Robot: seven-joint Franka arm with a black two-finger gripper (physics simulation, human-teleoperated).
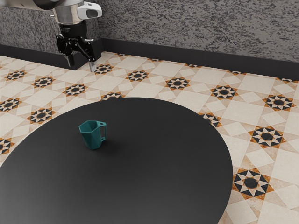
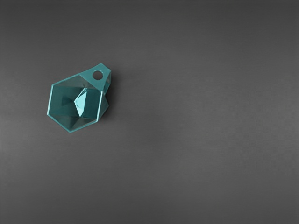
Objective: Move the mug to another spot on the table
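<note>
While the black two-finger gripper (image 1: 81, 65) hangs high over the scene at the exterior view's upper left, its fingers (image 1: 91, 61) spread apart with nothing between them, the step in hand looks like the approach to a first grasp. The teal faceted mug (image 1: 93, 134) stands upright on the round matte-black table (image 1: 168, 168), toward the exterior view's left, well below the gripper and well apart from it. Its mouth faces up and its angular handle (image 1: 103, 131) points toward the exterior view's right. In the wrist view the mug (image 2: 77, 102) is seen from above on the dark tabletop (image 2: 210, 140), off to one side of centre, and the handle (image 2: 99, 74) juts from one corner of the rim.

To do this well, the hand should probably travel sideways first, until the mug sits centred beneath it, and only then descend. The flat facets invite a squared grip: turning the wrist so the pads meet two opposite faces, not ridges, should keep the mug from twisting as the fingers close. The handle is best kept out of the closing line. The mug appears to narrow toward its base, so a finger clipping the rim on the way down could tip it. The fingers should stay wide until they are low around the body. Bare table toward the exterior view's right offers room for setting it down.
</note>
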